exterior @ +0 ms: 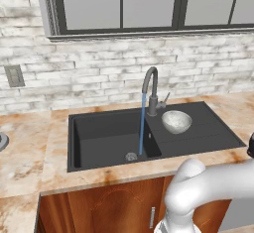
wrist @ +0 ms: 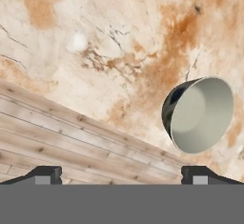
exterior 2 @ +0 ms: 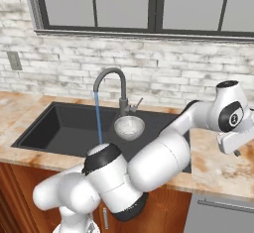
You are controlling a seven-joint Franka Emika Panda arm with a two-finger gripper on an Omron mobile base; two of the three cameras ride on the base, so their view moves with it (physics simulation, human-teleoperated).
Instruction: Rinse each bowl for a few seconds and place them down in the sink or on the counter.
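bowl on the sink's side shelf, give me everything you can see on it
The bowl is small and round, pale whitish-grey outside with a mottled grey speckled inside, looking like glazed ceramic. It stands upright, mouth up, on the flat shallow side section of the matte black sink, just right of the base of the grey gooseneck tap. The running water stream falls into the deep basin beside it and misses it. Nothing but the sink touches it.

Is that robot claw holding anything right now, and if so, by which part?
Nothing is held. The claw is wide open above the counter, with a bowl lying ahead of its tips, untouched. Another bowl sits in the sink.
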